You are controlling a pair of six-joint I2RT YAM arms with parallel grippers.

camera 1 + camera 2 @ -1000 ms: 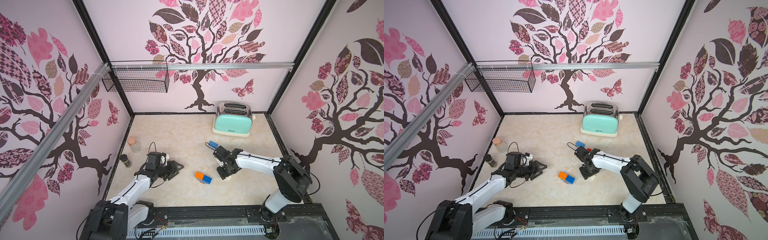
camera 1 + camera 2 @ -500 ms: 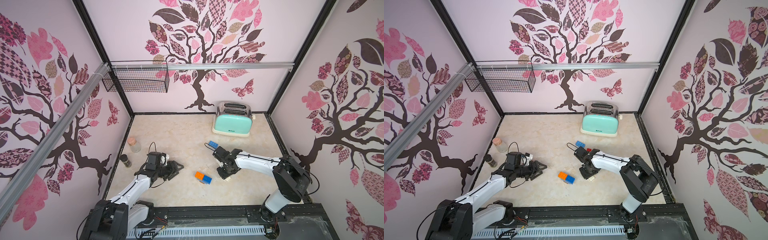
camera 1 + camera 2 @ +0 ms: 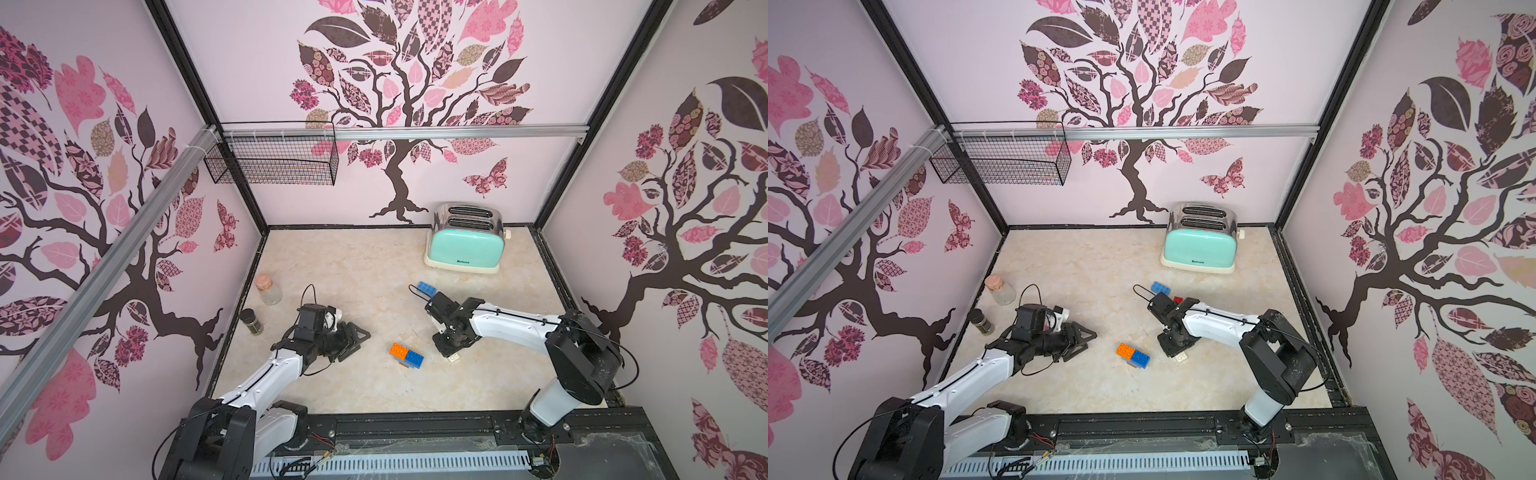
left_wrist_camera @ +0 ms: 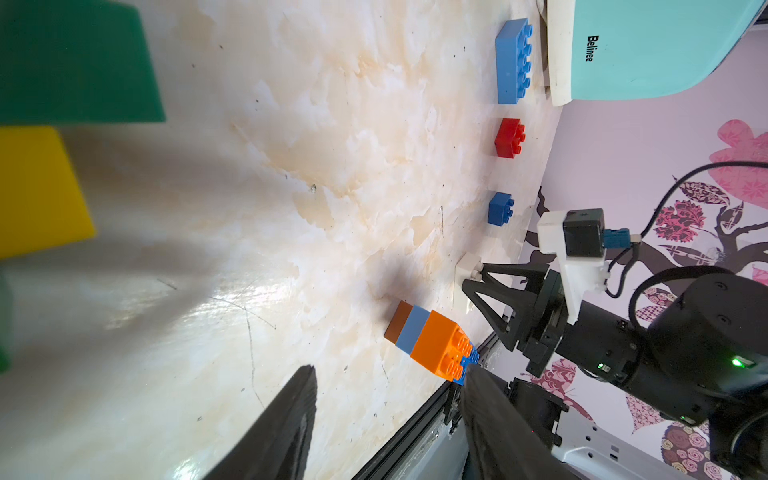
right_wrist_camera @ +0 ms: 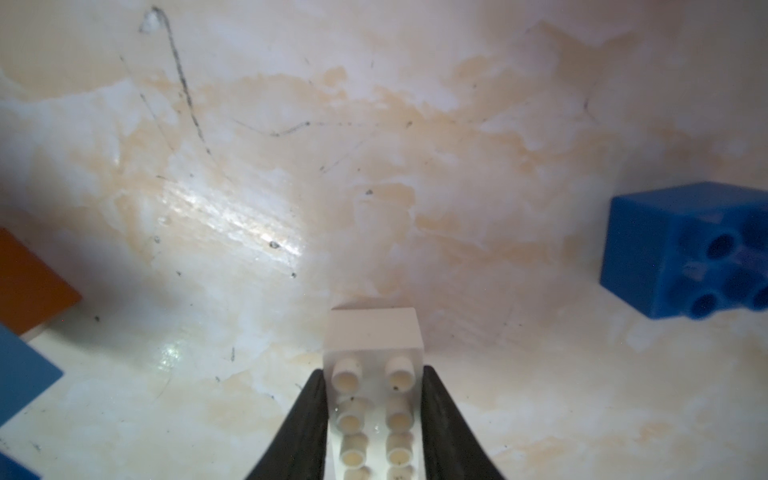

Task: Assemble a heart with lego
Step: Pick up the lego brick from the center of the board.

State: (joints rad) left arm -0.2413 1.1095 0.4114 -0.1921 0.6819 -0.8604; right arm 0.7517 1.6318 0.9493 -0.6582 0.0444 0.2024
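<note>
White lego brick now pinched in right claw, looser before; left claw spread, unchanged.

The marbled table bears toaster, jar, shaker, blue brick and brick stack.

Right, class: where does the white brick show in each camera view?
Top view: white brick in right gripper, beside orange-blue stack.
Top view: brick, same spot.
Left wrist: brick at gripper's tips, beyond the stack.
Right wrist: brick clamped between fingers.
Shared landmark: the stack.
</note>
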